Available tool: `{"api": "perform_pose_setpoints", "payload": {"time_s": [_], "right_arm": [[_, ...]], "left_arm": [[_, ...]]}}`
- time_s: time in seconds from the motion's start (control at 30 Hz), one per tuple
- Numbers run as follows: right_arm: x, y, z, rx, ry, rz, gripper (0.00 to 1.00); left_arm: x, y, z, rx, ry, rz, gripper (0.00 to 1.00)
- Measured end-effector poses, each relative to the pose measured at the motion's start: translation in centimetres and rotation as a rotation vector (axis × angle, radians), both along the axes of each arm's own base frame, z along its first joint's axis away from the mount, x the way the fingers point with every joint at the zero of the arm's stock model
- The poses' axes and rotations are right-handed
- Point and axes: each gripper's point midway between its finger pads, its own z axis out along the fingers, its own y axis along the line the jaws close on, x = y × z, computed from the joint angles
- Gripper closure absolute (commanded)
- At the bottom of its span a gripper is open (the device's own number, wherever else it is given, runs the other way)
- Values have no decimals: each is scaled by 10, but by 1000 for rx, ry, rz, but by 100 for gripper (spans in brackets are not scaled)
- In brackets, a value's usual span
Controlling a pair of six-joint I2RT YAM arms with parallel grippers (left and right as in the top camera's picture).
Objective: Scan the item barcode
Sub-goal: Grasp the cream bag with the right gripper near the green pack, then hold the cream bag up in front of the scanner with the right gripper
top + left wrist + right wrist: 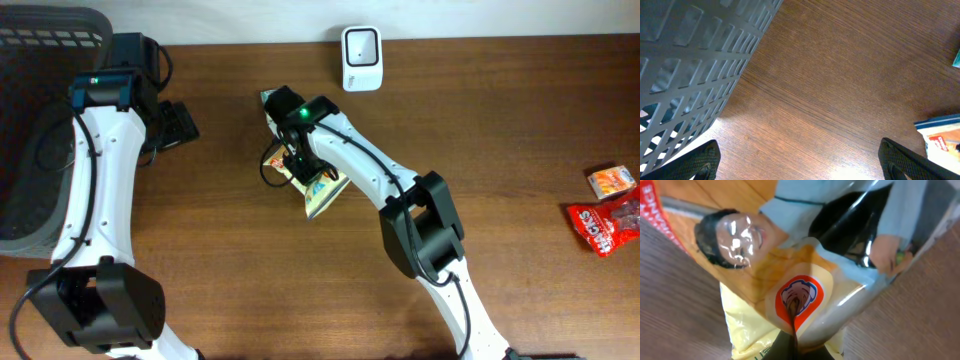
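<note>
Bright even light, soft shadows, glare on glossy packet (pixel 805 295)

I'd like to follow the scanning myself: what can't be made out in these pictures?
- Barcode on the snack packet: none shows. Overhead, the right gripper covers much of it, and the right wrist view is too close.
- Left wrist view: printed item, cut off by the right edge.
- Overhead: red packets, print too small to read.

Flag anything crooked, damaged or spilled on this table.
The snack bag sits at a slant to the table's edges, a little way from the scanner. Its film puckers where the right gripper is shut on it. Nothing looks spilled or torn.
</note>
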Motion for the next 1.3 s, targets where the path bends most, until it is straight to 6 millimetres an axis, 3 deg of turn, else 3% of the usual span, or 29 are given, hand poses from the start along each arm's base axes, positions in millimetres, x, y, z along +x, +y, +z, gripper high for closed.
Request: {"api": "perform_pose_setpoints", "payload": {"time_s": [0.1, 0.27, 0.37, 0.47, 0.63, 0.77, 0.87, 0.97, 1.03, 1.1, 1.17, 1.3], "right_arm": [[17, 1, 20, 25, -42, -37, 96], [67, -13, 92, 152, -205, -178, 96], [111, -51, 151, 257, -359, -319, 96], [157, -91, 198, 361, -536, -444, 96], [205, -150, 229, 436, -712, -577, 96], [236, -154, 243, 521, -835, -588, 96], [255, -144, 237, 583, -884, -595, 96], [268, -139, 210, 605, -883, -611, 96], [271, -139, 183, 590, -847, -627, 96], [271, -139, 168, 575, -823, -633, 96], [272, -139, 160, 571, -814, -635, 96], [275, -138, 165, 586, -834, -634, 96]], "left_arm": [[0, 0, 0, 0, -1, 0, 1], [0, 0, 0, 0, 0, 0, 1], [0, 0, 0, 0, 0, 0, 1], [0, 0, 0, 0, 0, 0, 1], [0, 0, 0, 0, 0, 0, 1], [0, 0, 0, 0, 0, 0, 1], [0, 0, 0, 0, 2, 0, 1], [0, 0, 0, 0, 2, 0, 1], [0, 0, 0, 0, 2, 0, 1], [0, 0, 0, 0, 2, 0, 1], [0, 0, 0, 0, 2, 0, 1], [-1, 0, 0, 0, 2, 0, 1]]}}
